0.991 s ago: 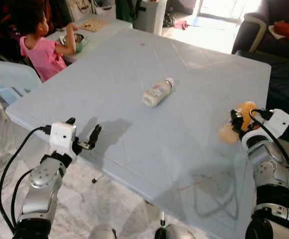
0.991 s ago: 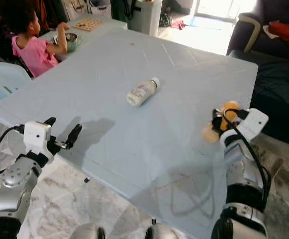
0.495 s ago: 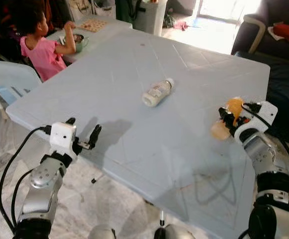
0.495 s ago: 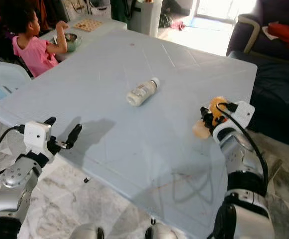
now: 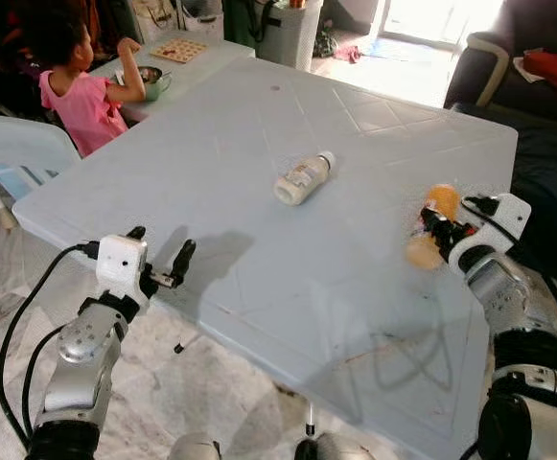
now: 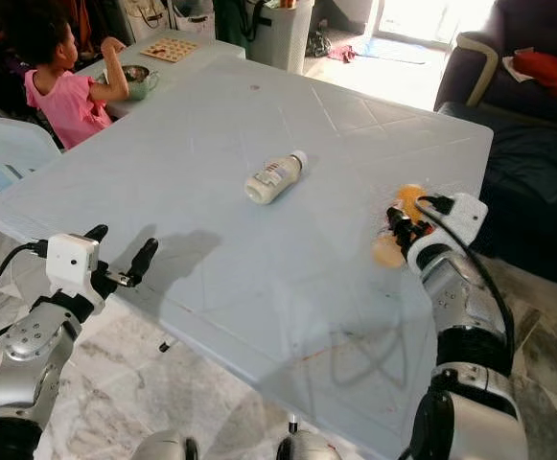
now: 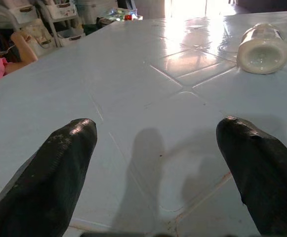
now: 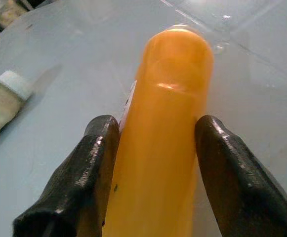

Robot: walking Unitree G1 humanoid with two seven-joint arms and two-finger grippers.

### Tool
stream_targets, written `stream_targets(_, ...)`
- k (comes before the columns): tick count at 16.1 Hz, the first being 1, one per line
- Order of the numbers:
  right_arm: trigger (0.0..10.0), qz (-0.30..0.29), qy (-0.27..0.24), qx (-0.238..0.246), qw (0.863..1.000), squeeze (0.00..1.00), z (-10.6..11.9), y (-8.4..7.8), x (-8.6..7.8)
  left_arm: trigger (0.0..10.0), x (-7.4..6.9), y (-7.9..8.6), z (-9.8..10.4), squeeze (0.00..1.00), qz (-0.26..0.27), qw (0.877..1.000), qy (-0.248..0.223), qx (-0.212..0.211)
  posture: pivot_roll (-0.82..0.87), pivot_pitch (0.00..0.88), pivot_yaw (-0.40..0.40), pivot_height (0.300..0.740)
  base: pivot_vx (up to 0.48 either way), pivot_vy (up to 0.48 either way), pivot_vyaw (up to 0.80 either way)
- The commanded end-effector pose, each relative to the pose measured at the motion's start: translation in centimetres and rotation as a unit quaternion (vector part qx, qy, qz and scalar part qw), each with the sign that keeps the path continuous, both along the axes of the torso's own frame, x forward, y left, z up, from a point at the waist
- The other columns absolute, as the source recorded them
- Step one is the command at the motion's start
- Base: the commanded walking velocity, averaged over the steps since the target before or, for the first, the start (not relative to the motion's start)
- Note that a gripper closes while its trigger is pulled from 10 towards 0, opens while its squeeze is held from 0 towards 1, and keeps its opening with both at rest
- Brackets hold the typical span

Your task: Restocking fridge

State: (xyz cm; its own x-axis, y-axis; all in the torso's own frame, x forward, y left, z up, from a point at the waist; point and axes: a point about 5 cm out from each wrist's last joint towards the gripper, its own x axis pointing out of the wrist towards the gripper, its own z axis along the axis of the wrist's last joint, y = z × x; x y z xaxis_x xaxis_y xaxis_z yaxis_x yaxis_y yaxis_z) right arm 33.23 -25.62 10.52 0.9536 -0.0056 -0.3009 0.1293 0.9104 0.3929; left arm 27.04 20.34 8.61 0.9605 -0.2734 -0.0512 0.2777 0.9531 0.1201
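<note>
An orange bottle (image 5: 429, 232) lies at the right side of the pale blue table (image 5: 211, 163), and my right gripper (image 5: 435, 230) is shut on it; in the right wrist view the orange bottle (image 8: 163, 133) sits between both black fingers (image 8: 89, 173). A cream-coloured bottle (image 5: 303, 178) with a white cap lies on its side near the table's middle. My left gripper (image 5: 159, 255) hovers open at the table's near left edge, with nothing between its fingertips (image 7: 59, 168), and the cream-coloured bottle (image 7: 262, 48) lies ahead of it.
A person in a pink top (image 5: 72, 81) sits at the far left by a small table with a bowl (image 5: 149, 77). A light blue chair (image 5: 19, 144) stands at the left. A dark sofa (image 5: 537, 86) is beyond the table's right edge.
My right gripper, with the orange bottle, has moved inward over the table's right side. The left arm has not moved.
</note>
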Motion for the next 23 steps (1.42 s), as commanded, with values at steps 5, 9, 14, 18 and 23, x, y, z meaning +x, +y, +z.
stream_targets(5,10.0,0.079,-0.064,-0.238,0.966,0.00,-0.9,3.8,-1.9,10.0,0.2,0.0,0.0,0.00,0.005,1.000,-0.003,0.005,0.08,0.037,-0.013,0.740,0.000,0.000,0.00)
stream_targets(9,10.0,0.025,-0.154,-0.298,0.942,0.00,1.5,4.4,-2.0,10.0,0.5,-0.1,0.1,0.00,0.010,1.000,-0.009,0.004,0.08,0.032,-0.014,0.740,0.000,0.000,0.00)
stream_targets(14,10.0,0.028,-0.232,-0.360,0.903,0.00,3.3,6.2,-2.9,10.0,1.0,-0.1,0.4,0.00,0.026,0.999,-0.021,0.001,0.08,0.019,-0.018,0.740,0.000,0.000,0.00)
stream_targets(18,10.0,0.042,-0.271,-0.372,0.887,0.00,3.8,8.0,-3.1,10.0,1.4,-0.4,0.4,0.00,0.026,0.999,-0.025,0.000,0.07,0.008,-0.014,0.740,0.000,0.000,0.00)
stream_targets(23,10.0,-0.182,-0.128,-0.440,0.870,0.00,4.1,-2.7,-3.0,10.0,1.5,-0.2,0.4,0.00,0.027,0.999,-0.027,0.000,0.06,0.005,-0.002,0.740,0.000,0.000,0.00)
